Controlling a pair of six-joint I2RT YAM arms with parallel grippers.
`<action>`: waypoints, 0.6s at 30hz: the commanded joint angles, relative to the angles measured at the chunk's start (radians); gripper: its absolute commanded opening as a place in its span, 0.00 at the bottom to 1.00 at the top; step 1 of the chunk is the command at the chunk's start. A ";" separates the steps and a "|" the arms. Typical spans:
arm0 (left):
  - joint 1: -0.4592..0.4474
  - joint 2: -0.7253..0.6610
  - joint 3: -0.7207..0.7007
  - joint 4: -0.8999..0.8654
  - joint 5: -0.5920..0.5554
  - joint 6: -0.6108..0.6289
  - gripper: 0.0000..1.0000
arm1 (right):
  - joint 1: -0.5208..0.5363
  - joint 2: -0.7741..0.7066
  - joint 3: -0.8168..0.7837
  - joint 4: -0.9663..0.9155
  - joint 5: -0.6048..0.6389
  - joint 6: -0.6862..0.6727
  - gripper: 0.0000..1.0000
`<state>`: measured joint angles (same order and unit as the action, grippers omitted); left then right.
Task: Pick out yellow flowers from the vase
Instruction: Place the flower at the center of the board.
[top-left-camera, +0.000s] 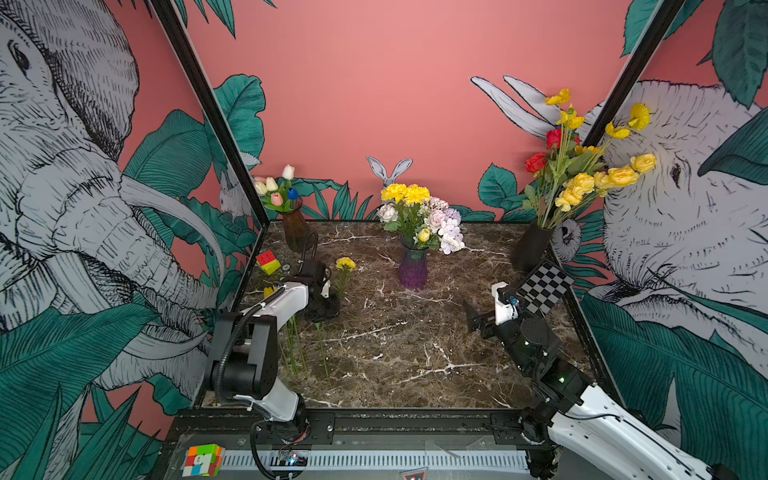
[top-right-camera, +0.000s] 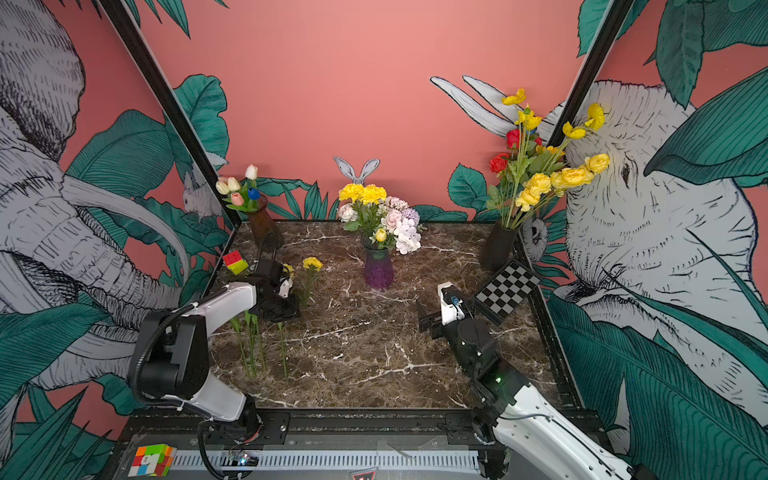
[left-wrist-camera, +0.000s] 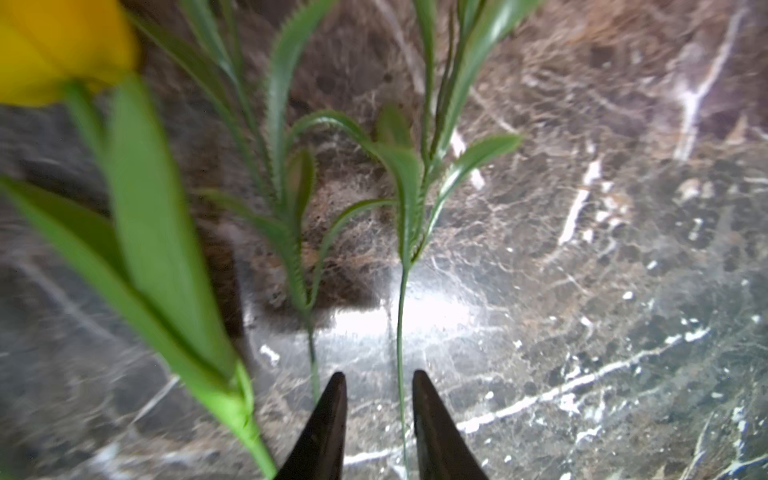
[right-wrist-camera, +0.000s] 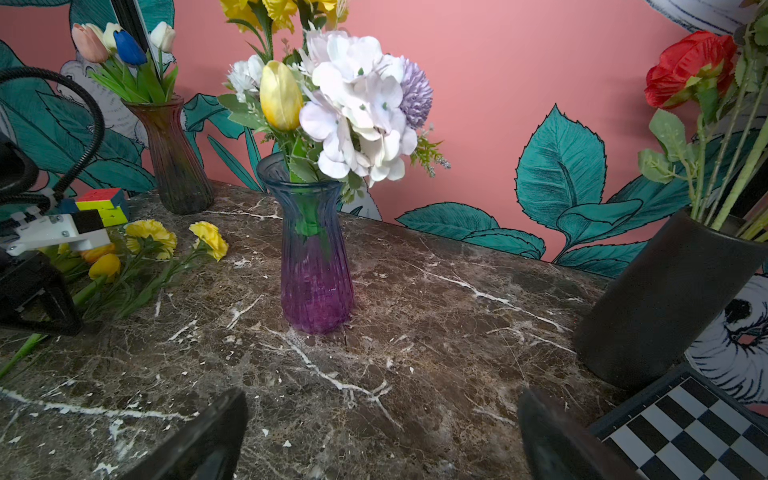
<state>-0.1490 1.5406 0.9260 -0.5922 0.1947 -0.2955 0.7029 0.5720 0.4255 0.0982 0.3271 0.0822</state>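
The purple glass vase (top-left-camera: 412, 268) (right-wrist-camera: 316, 286) stands mid-table and holds a yellow tulip (top-left-camera: 423, 235) (right-wrist-camera: 281, 96) and yellow carnations (top-left-camera: 405, 193) among white and lilac blooms. Several yellow flowers (top-left-camera: 345, 263) (right-wrist-camera: 151, 237) lie on the marble at the left, stems toward the front. My left gripper (top-left-camera: 322, 307) (left-wrist-camera: 378, 374) hovers low over them, jaws slightly apart, a thin green stem (left-wrist-camera: 401, 332) running loose between them. A yellow tulip head (left-wrist-camera: 62, 45) lies beside it. My right gripper (top-left-camera: 471, 316) (right-wrist-camera: 382, 395) stands wide open to the right of the vase, nothing between its fingers.
A brown vase (top-left-camera: 295, 228) of white, pink and blue tulips stands back left. A black vase (top-left-camera: 532, 247) with yellow and red flowers stands back right, a checkerboard (top-left-camera: 544, 286) in front of it. One Rubik's cube (top-left-camera: 268, 262) sits at the left wall.
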 joint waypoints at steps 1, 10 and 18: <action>0.002 -0.090 -0.025 0.011 -0.029 -0.008 0.33 | -0.002 0.007 0.037 0.026 0.021 0.028 0.99; 0.000 -0.367 -0.120 0.125 -0.036 -0.026 0.41 | -0.002 0.094 0.125 0.002 -0.016 0.071 0.99; 0.000 -0.765 -0.418 0.504 -0.024 -0.096 0.59 | -0.002 0.292 0.380 -0.086 -0.157 0.065 0.99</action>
<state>-0.1490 0.8608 0.5865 -0.2565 0.1730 -0.3515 0.7021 0.8093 0.7097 0.0360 0.2314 0.1322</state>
